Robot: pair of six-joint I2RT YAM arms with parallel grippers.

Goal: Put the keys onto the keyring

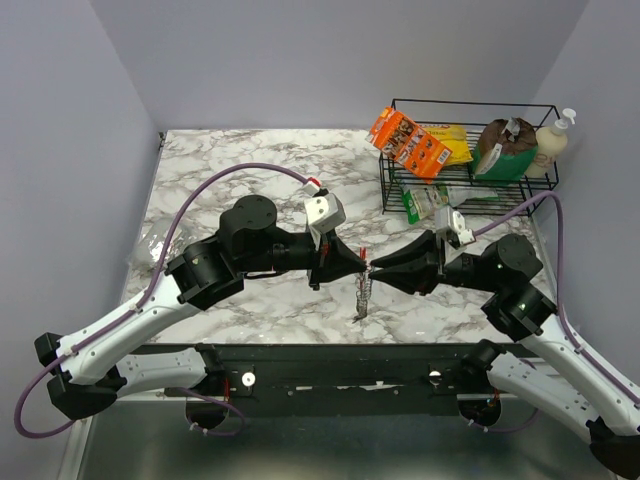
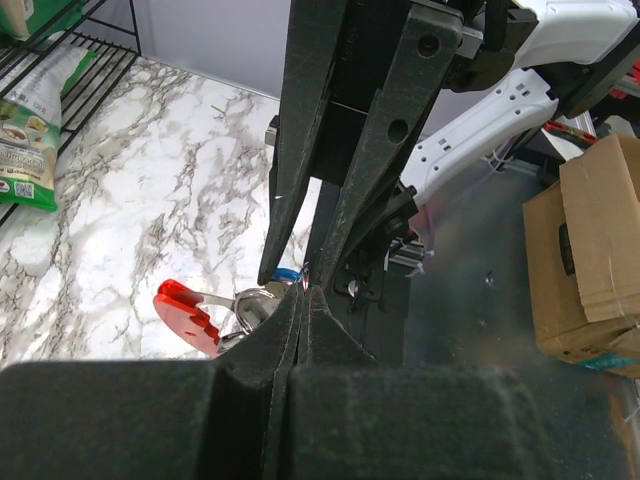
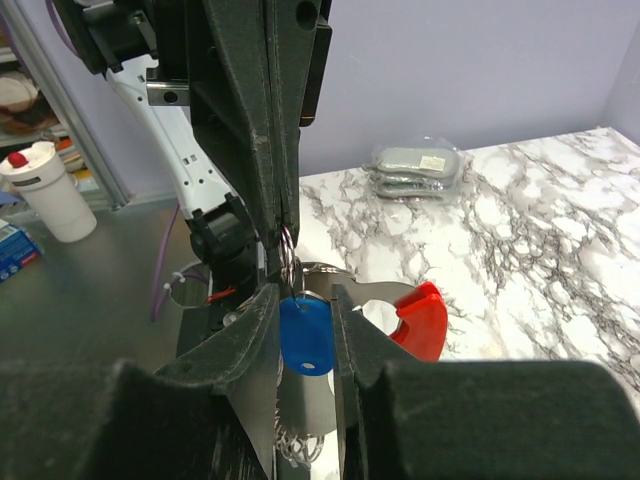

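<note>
My two grippers meet tip to tip above the middle of the marble table. The left gripper [image 1: 360,268] [image 2: 303,291] is shut, pinching a thin wire ring [image 3: 288,248] of the keyring. From that ring hang the keyring's chain [image 1: 361,298] [image 3: 300,450] and its red curved plastic piece [image 2: 185,311] [image 3: 422,318]. The right gripper [image 1: 373,270] [image 3: 305,293] is shut on the blue plastic head of a key [image 3: 305,335], one finger on each side. The key's blade is hidden behind the fingers. A silver metal loop [image 2: 254,304] shows beside the red piece.
A black wire rack [image 1: 470,190] with snack packets and a pump bottle [image 1: 552,142] stands at the back right. Clear plastic packets [image 3: 415,165] lie near the table's left edge. Beyond the table are a cardboard box [image 2: 590,250] and a white cup [image 3: 45,190].
</note>
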